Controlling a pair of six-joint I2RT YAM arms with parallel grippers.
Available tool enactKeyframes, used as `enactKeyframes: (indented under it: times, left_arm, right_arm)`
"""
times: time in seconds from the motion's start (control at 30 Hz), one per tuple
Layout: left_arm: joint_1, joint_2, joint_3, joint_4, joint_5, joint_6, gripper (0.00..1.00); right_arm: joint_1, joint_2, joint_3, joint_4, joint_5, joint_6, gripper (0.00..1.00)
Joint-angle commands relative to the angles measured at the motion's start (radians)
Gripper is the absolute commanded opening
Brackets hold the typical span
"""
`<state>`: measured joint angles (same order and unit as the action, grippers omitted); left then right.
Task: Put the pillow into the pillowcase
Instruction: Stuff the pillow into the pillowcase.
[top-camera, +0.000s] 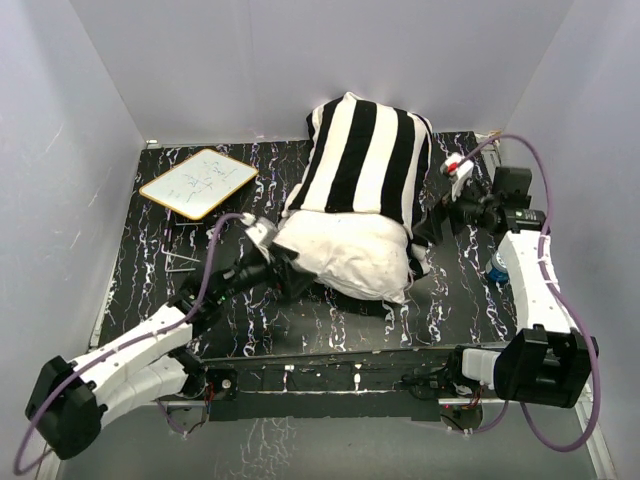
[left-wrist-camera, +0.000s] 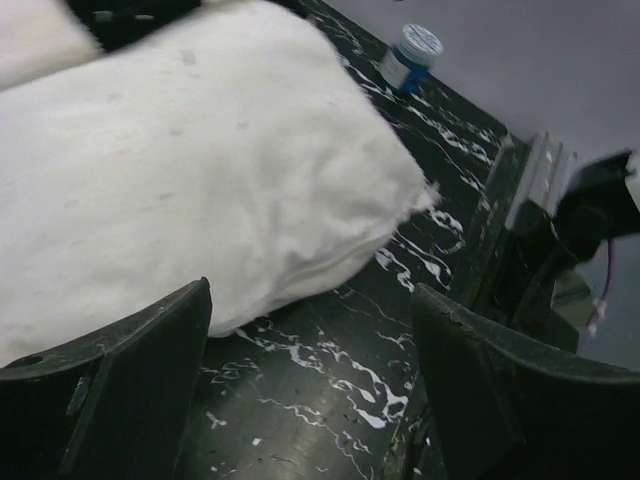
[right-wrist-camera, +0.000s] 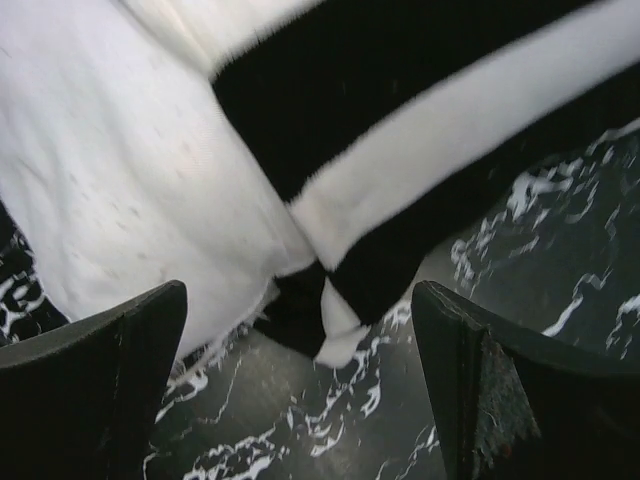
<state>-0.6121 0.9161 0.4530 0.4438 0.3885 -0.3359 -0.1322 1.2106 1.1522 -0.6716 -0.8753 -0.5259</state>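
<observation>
1. Pillow (top-camera: 345, 258) is seen in the middle of the table (top-camera: 455, 305), its far part sheathed in the striped pillowcase (top-camera: 365, 155). The near end is left uncovered, so the task is judged over halfway done.
2. Left gripper (left-wrist-camera: 310, 290) is stretched to the pillow's near-left corner, jaws spread, nothing held.
3. Right gripper (right-wrist-camera: 300, 300) is reached to the pillowcase's right hem, jaws spread wide, nothing pinched.
</observation>
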Motion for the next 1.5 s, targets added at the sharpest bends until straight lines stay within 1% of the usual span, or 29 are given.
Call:
enactKeyframes:
  times: [0.0,0.07,0.13,0.2,0.23,0.3,0.37,0.4,0.43,0.53,0.6,0.63,0.67,0.73,0.77,0.8,0.83,0.87,0.9,0.93,1.0,1.03,1.07,1.13,1.2,1.27,1.33,1.4,1.47]
  left_arm:
    - [-0.313,0.004,0.081,-0.147,-0.189,0.295,0.79]
    - [-0.495,0.097,0.126,-0.138,-0.342,0.500,0.81]
    - [-0.596,0.199,0.160,-0.079,-0.462,0.745,0.87]
    - [-0.622,0.334,0.229,-0.016,-0.485,0.931,0.91]
    - [-0.621,0.402,0.280,-0.007,-0.487,1.011,0.92]
    - [-0.623,0.560,0.371,0.013,-0.517,1.167,0.94]
    - [-0.616,0.685,0.430,0.055,-0.551,1.324,0.97]
    - [-0.604,0.733,0.454,0.076,-0.553,1.391,0.97]
    - [-0.585,0.774,0.481,0.072,-0.539,1.415,0.97]
    - [-0.514,0.859,0.530,0.112,-0.525,1.423,0.96]
    - [-0.466,0.897,0.565,0.123,-0.512,1.405,0.94]
    - [-0.442,0.911,0.583,0.118,-0.494,1.378,0.90]
    - [-0.418,0.923,0.606,0.111,-0.472,1.343,0.84]
    - [-0.368,0.942,0.652,0.092,-0.419,1.259,0.66]
    - [-0.345,0.949,0.672,0.087,-0.391,1.218,0.50]
    - [-0.326,0.955,0.687,0.101,-0.374,1.172,0.28]
    - [-0.311,0.966,0.702,0.117,-0.367,1.138,0.18]
    - [-0.300,0.975,0.719,0.116,-0.350,1.124,0.12]
    - [-0.293,0.987,0.751,0.113,-0.348,1.107,0.07]
    - [-0.286,0.999,0.779,0.110,-0.352,1.084,0.04]
    - [-0.267,1.020,0.826,0.110,-0.362,1.038,0.02]
    - [-0.254,1.031,0.846,0.118,-0.377,1.015,0.01]
    - [-0.242,1.039,0.863,0.125,-0.396,0.980,0.00]
    - [-0.209,1.057,0.905,0.124,-0.428,0.938,0.00]
    - [-0.188,1.092,0.982,0.067,-0.480,0.898,0.00]
    - [-0.172,1.132,1.061,0.024,-0.514,0.849,0.00]
    - [-0.164,1.186,1.125,-0.014,-0.531,0.793,0.00]
    - [-0.161,1.240,1.195,-0.051,-0.548,0.726,0.00]
    - [-0.159,1.284,1.213,-0.053,-0.554,0.656,0.00]
  right_arm:
    - [-0.064,-0.004,-0.146,0.028,0.146,-0.154,0.99]
    - [-0.106,0.023,-0.190,0.040,0.150,-0.191,0.99]
    - [-0.123,0.064,-0.202,0.027,0.110,-0.237,0.99]
    - [-0.124,0.106,-0.219,0.019,0.023,-0.298,0.99]
    - [-0.124,0.122,-0.234,0.053,-0.019,-0.302,0.98]
    - [-0.120,0.144,-0.277,0.179,-0.062,-0.256,0.98]
    - [-0.110,0.170,-0.313,0.322,-0.049,-0.171,0.99]
    - [-0.101,0.190,-0.319,0.361,-0.042,-0.149,0.99]
    - [-0.092,0.212,-0.317,0.387,-0.036,-0.132,0.99]
    - [-0.050,0.292,-0.301,0.424,-0.005,-0.109,0.93]
    - [-0.030,0.328,-0.292,0.441,-0.017,-0.099,0.81]
    - [-0.026,0.345,-0.277,0.432,-0.050,-0.100,0.68]
    - [-0.025,0.355,-0.266,0.413,-0.095,-0.106,0.49]
    - [-0.021,0.367,-0.234,0.358,-0.179,-0.130,0.27]
    - [-0.017,0.364,-0.217,0.315,-0.216,-0.155,0.19]
    - [-0.012,0.361,-0.196,0.252,-0.259,-0.195,0.14]
    - [-0.008,0.359,-0.170,0.177,-0.307,-0.241,0.10]
    - [-0.003,0.358,-0.137,0.084,-0.351,-0.298,0.08]
    - [0.009,0.360,-0.102,-0.072,-0.399,-0.410,0.08]
    - [0.025,0.367,-0.057,-0.207,-0.444,-0.520,0.08]
    - [0.080,0.389,0.042,-0.525,-0.530,-0.806,0.08]
    - [0.106,0.395,0.083,-0.643,-0.570,-0.880,0.08]
    - [0.124,0.381,0.103,-0.669,-0.593,-0.866,0.08]
    - [0.217,0.309,0.103,-0.628,-0.586,-0.791,0.08]
    - [0.315,0.248,0.103,-0.584,-0.574,-0.704,0.08]
    - [0.385,0.208,0.108,-0.573,-0.582,-0.656,0.08]
    - [0.407,0.173,0.117,-0.536,-0.583,-0.588,0.08]
    - [0.412,0.158,0.150,-0.540,-0.597,-0.552,0.08]
    - [0.411,0.150,0.176,-0.520,-0.612,-0.490,0.08]
